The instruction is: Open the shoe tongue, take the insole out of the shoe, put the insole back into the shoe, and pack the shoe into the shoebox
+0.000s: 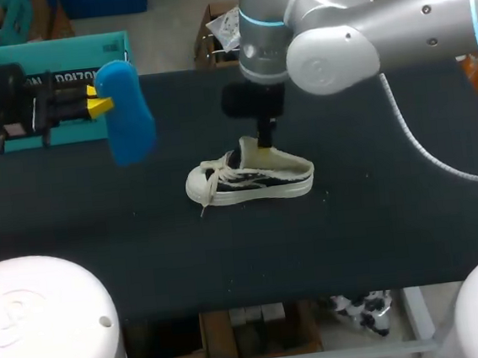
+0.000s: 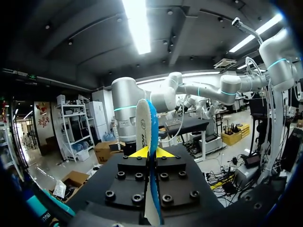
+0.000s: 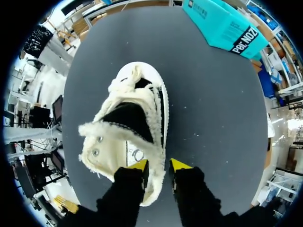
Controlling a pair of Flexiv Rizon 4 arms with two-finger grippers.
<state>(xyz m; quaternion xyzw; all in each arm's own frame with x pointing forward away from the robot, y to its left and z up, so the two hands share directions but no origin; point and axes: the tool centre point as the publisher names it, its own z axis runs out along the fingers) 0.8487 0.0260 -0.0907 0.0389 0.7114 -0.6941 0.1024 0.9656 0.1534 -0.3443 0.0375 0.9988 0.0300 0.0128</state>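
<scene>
The left hand [image 2: 150, 152] clenched the insole [image 1: 127, 114] above the worktop [image 1: 377, 208]. The right hand [image 3: 158, 165] was closing on the shoe [image 1: 252, 182] at its side collar

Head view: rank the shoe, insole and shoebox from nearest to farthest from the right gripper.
1. shoe, at the right gripper, side collar between its jaws.
2. insole, off to the left, in the left gripper.
3. shoebox, back left corner.

Cream shoe [image 1: 252, 180] with black stripes, blue insole [image 1: 127, 112], teal shoebox [image 1: 49, 57], black table [image 1: 378, 216]
</scene>
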